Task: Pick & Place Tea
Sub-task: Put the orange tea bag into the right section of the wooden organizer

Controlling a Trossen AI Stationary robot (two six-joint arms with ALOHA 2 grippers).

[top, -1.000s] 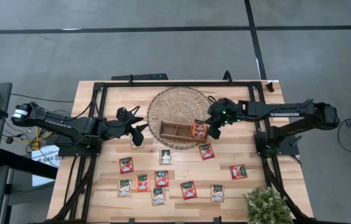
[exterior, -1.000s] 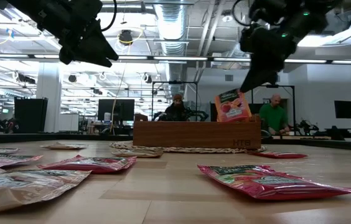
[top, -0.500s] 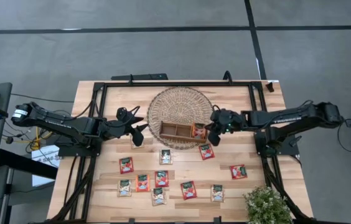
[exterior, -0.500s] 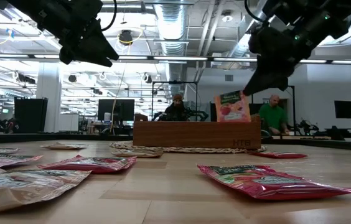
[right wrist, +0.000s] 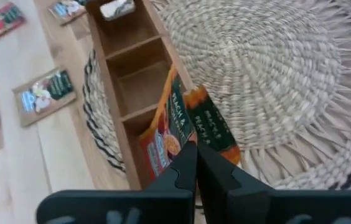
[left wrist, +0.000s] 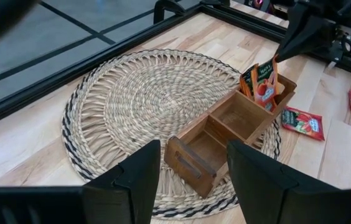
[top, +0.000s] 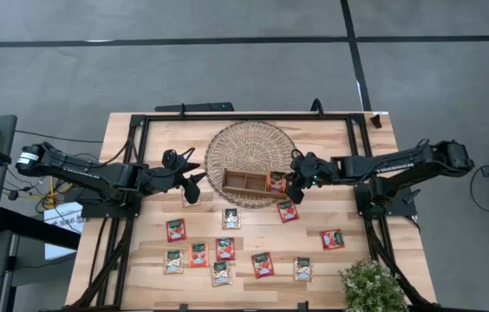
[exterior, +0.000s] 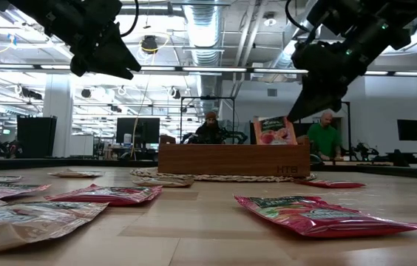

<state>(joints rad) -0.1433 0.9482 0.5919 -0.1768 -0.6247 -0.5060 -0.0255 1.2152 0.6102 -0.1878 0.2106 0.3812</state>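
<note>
While the left gripper point(top: 194, 177) hangs with fingers apart near the table's left edge, the right gripper point(top: 294, 184), fingers pressed together, lowers a red tea sachet held by its top into the wooden tray point(top: 243, 183)'s right end compartment.

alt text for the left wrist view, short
A wooden three-compartment tray sits on a round woven mat, with tea sachets standing in its far end compartment. The shut right gripper grips one of them by its top; the left gripper is open in the foreground.
</note>
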